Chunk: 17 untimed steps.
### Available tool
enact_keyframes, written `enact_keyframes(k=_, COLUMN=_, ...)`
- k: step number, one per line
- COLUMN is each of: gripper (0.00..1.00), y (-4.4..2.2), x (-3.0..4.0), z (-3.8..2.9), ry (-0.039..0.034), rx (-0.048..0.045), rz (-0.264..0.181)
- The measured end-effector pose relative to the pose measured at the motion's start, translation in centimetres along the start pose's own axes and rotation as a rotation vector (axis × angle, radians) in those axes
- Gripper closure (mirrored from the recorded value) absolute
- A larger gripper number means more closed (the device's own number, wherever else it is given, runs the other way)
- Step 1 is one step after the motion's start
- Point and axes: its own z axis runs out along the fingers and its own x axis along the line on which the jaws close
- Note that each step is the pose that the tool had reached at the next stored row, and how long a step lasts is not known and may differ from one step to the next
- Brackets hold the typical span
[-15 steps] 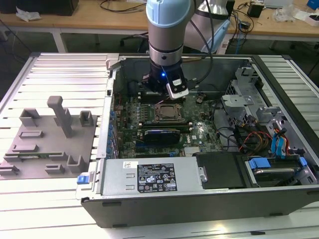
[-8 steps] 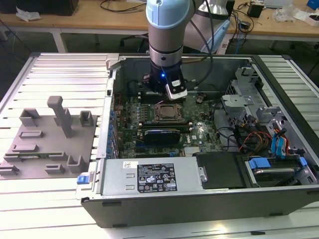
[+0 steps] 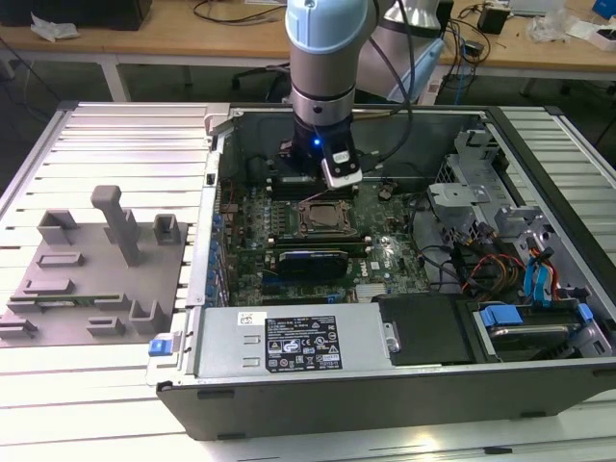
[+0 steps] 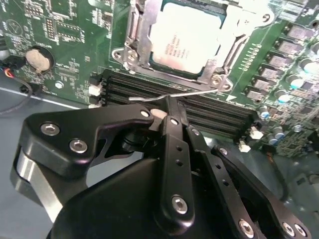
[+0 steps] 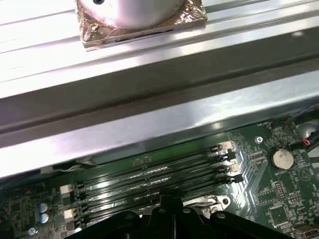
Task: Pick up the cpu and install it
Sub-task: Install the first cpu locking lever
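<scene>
exterior view: gripper (image 3: 325,185) hangs low in the case (image 3: 289,385), just beside the socket (image 3: 322,219). second wrist view: cpu (image 4: 185,40) lies in the socket; fingers (image 4: 172,129) are together, holding nothing. seating looks done; frame latching is unclear. first wrist view: ram slots (image 5: 149,179); fingertips are at the bottom.
</scene>
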Motion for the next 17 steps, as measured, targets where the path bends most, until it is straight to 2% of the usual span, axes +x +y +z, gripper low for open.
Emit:
enact_keyframes(k=3, gripper=0.89, y=0.06, x=-0.35, z=0.17, ry=-0.0036, rx=0.0014, rz=0.014)
enact_keyframes(k=6, gripper=0.89, y=0.00, x=-0.36, z=0.45, ry=-0.0087, rx=0.0021, rz=0.035)
enact_keyframes(k=8, gripper=0.89, y=-0.08, x=-0.36, z=0.80, ry=-0.0170, rx=0.0047, rz=0.068)
enact_keyframes(k=10, gripper=0.89, y=-0.11, x=-0.36, z=0.90, ry=-0.0216, rx=0.0072, rz=0.085)
enact_keyframes(k=15, gripper=0.89, y=-0.18, x=-0.35, z=1.21, ry=-0.0413, rx=0.0243, rz=0.146)
enact_keyframes(k=17, gripper=0.89, y=-0.19, x=-0.35, z=1.25, ry=-0.0455, rx=0.0273, rz=0.160)
